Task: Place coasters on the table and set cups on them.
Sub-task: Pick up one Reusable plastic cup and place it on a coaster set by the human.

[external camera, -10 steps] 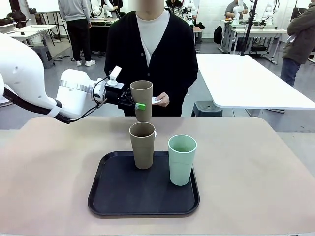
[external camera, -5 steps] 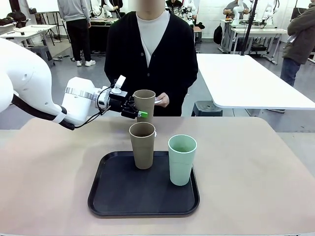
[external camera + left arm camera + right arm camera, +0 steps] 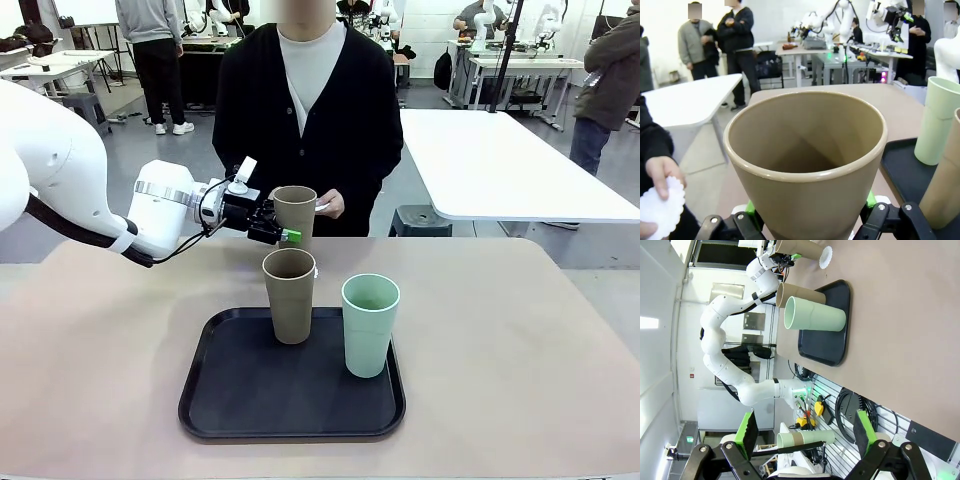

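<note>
Left gripper (image 3: 286, 231) around tall tan cup (image 3: 296, 207)

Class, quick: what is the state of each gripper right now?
Left gripper: jaws shut on the far tan cup.
Right gripper: jaws open, empty.

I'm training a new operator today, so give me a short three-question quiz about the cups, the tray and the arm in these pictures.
1. True or false: the left gripper is shut on a tan cup.
2. How many cups stand on the black tray? A. one B. two C. three
3. Fill in: the person's hand holds a white lacy ____.

Key
1. True.
2. B: the other tan cup and the mint cup.
3. Coaster.
</note>
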Controlling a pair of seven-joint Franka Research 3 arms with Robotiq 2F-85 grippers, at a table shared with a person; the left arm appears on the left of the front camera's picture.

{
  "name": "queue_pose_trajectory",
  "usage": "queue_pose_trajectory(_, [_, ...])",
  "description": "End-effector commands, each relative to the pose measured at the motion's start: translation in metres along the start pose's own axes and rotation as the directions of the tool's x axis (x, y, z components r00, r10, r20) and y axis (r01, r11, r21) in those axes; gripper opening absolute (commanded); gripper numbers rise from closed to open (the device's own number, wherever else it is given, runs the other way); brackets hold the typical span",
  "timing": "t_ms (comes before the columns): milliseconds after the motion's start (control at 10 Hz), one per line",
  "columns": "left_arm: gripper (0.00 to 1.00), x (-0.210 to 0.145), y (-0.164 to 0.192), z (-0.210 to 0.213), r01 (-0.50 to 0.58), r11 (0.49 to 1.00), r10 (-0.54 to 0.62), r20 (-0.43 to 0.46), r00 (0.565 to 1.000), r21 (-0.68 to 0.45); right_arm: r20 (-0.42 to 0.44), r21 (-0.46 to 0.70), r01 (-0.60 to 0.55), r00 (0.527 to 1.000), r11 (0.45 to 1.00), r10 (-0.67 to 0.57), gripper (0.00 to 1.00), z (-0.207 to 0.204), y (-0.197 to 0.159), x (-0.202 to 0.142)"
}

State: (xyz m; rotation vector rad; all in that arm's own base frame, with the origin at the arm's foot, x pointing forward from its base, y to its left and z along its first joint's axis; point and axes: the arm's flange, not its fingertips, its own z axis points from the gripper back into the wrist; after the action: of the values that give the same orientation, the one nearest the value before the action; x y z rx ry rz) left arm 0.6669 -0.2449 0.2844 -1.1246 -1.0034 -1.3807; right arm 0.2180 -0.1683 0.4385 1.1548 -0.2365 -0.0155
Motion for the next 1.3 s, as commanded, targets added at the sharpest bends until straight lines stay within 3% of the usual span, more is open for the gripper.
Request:
queue_pose_trajectory(0, [0.86,0.003,0.0,0.0,0.004,1.0,-0.004,0.002,1.0,-0.005,0.012,0.023,-0.016,1.0,1.0,0.016,1.0,0.001,0.001,0.002])
queue_pose_trajectory(1200, [0.86,-0.023,0.006,-0.015,0.058,0.998,-0.057,0.015,0.998,-0.023,0.012,0.023,-0.016,1.0,1.0,0.016,1.0,0.001,0.001,0.002])
